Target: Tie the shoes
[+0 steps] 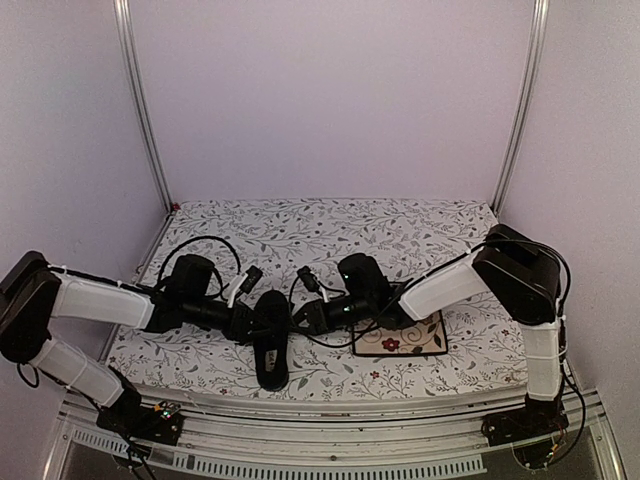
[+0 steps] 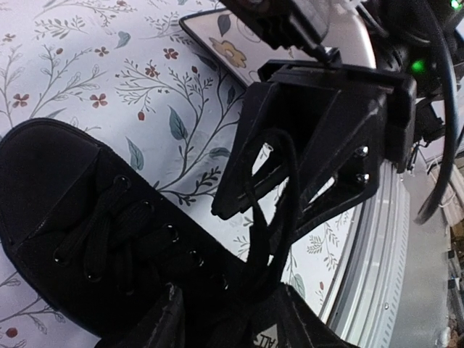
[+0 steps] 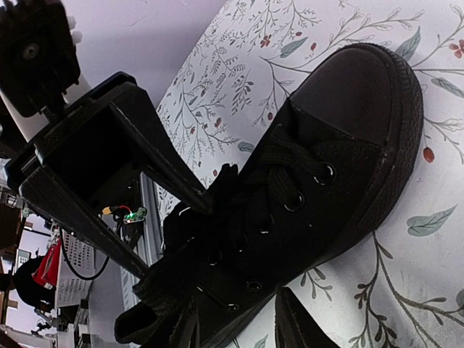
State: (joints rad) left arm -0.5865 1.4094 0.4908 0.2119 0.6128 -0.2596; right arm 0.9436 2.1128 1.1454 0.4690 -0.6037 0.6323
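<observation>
The left tool (image 3: 174, 239) is partly open. Its two fingers stand apart, one on each side of the bunch of laces over the tongue of the shoe (image 1: 271, 345), and they are not pressed together on it. I cannot tell if a fingertip touches a lace.

The right tool (image 2: 257, 214) is also partly open. There is a gap between its two wedge-shaped fingers, and a loop of the thin black lace (image 2: 255, 243) rises from the shoe into this gap. The fingers are not closed on the loop, as far as the left wrist view shows.

The two tools face each other, tip toward tip, and the laced part of the shoe is directly between and below them. The shoe lies on its sole on the desk (image 1: 330, 225), which has a cover printed with leaves and small flowers. The toe points away from the arm bases. The opening, with a pale label inside, is toward the near edge.

Behind the right tool, under its wrist and forearm, lies a square plate with flowers (image 1: 425, 338), near the shoe but apart from it. Behind the left tool, a black cable (image 1: 205, 240) makes a loop over its wrist.
</observation>
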